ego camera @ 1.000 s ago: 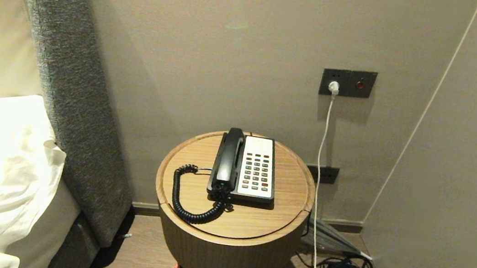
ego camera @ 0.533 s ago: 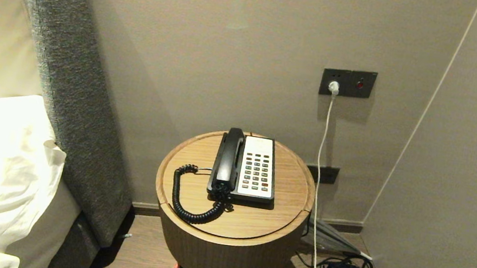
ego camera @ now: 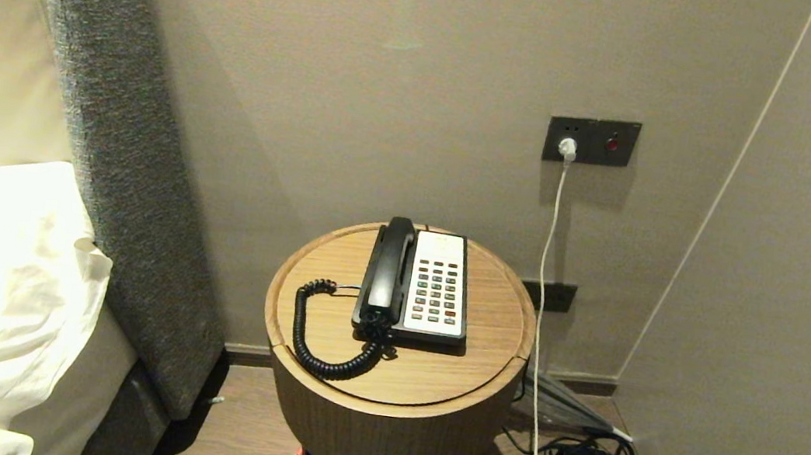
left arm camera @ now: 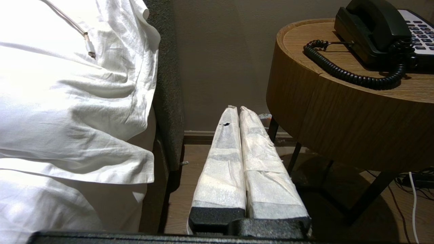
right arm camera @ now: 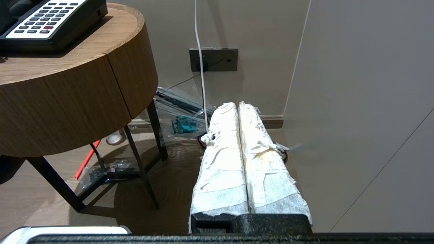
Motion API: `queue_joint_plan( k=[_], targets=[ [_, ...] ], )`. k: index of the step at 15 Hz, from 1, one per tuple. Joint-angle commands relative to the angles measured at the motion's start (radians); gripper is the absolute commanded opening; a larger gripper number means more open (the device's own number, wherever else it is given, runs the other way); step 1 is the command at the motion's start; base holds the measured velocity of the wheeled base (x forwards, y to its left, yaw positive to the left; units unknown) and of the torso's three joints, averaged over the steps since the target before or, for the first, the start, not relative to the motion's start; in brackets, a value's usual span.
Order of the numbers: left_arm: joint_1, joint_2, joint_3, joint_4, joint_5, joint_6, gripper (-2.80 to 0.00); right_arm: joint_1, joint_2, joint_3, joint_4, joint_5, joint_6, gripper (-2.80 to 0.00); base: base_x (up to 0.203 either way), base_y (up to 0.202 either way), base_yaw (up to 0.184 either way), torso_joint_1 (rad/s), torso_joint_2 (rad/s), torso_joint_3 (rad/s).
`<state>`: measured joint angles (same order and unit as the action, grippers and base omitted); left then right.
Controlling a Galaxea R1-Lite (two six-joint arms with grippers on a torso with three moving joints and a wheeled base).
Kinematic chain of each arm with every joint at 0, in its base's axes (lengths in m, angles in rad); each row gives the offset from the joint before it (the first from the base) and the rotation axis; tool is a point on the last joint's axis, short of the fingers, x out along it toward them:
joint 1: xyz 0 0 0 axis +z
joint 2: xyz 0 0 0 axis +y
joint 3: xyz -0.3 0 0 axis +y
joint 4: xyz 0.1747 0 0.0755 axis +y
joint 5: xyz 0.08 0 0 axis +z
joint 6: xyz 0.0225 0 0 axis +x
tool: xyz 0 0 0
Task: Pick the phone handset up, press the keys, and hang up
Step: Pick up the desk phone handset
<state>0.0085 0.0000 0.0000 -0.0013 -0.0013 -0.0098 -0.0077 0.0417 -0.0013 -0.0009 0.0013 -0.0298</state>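
Nearest the robot, both arms hang low beside the round wooden counter [ego camera: 433, 376], below its top and out of the head view. The left gripper [left arm camera: 236, 110] has its wrapped fingers pressed together on nothing, between the bed [left arm camera: 67, 101] and the counter; the right gripper [right arm camera: 237, 105] is likewise closed and empty on the counter's other side, toward the wall.

Further back, the phone handset [ego camera: 388, 272] lies seated in its cradle on the left side of the phone base [ego camera: 437, 286], its coiled cord [ego camera: 317, 333] looping out toward the front-left of the counter.

The lift seems not yet begun. The left gripper looks better placed: it should rise above the rim, open wide, and come down across the handset's middle (clear of the cord), leaving the keypad [ego camera: 438, 291] free for the right.
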Motion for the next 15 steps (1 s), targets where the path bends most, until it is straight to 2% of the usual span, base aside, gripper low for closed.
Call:
queue_joint_plan(
  k=[1,6,15],
  targets=[
    [0.001,0.002,0.0,0.0,0.0,-0.001,-2.8,0.0,0.0,0.0,-0.001,0.0,-0.001,-2.8,0.0,0.0,0.0,0.0,0.0,0.0],
    [0.001,0.002,0.0,0.0,0.0,-0.002,-2.8,0.0,0.0,0.0,-0.001,0.0,-0.001,-2.8,0.0,0.0,0.0,0.001,0.0,-0.019],
    [0.001,0.002,0.0,0.0,0.0,-0.004,-2.8,0.0,0.0,0.0,-0.001,0.0,-0.001,-2.8,0.0,0.0,0.0,0.002,0.0,-0.189]
  ],
)
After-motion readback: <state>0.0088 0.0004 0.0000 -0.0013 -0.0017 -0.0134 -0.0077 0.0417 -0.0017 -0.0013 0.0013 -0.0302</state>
